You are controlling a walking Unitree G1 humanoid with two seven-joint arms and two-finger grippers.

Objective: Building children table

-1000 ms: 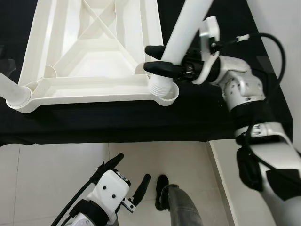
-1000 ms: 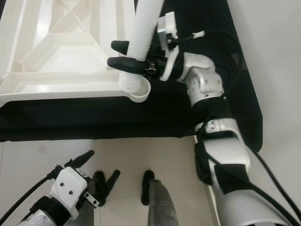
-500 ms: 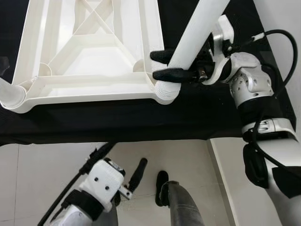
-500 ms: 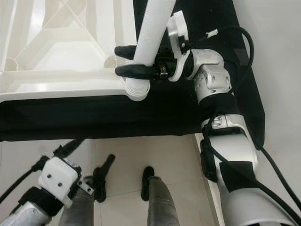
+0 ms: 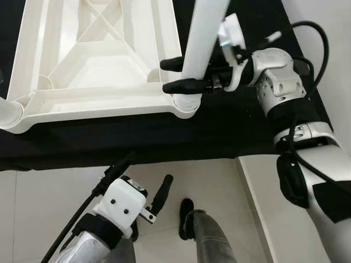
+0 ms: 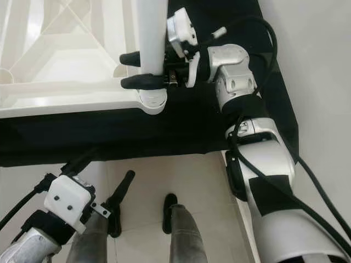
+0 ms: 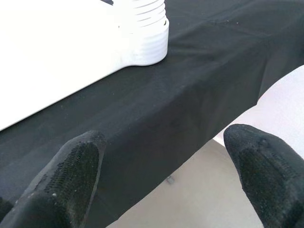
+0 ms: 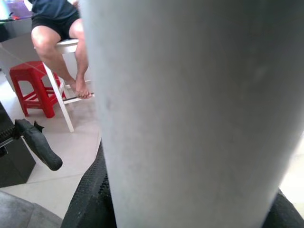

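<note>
An upturned white plastic tabletop (image 5: 93,66) lies on a surface covered with black cloth (image 5: 164,137). My right gripper (image 5: 178,75) is shut on a white table leg (image 5: 200,38), held nearly upright with its ribbed lower end in the near right corner socket (image 5: 186,104). Another white leg (image 5: 8,112) stands in the near left corner. My left gripper (image 5: 140,183) hangs open below the cloth's edge, over the tiled floor; its left wrist view shows the ribbed corner socket (image 7: 145,35) beyond the two black fingertips (image 7: 71,175).
Pale floor tiles (image 5: 55,192) lie below the cloth's front edge. A white wall (image 5: 329,49) runs along the right. In the right wrist view a seated person's legs (image 8: 61,45) and a red stool (image 8: 33,88) are behind the leg.
The right gripper has tipped the white leg from a slant to nearly upright over the corner socket. The left arm has shifted slightly; the camera has moved a little.
</note>
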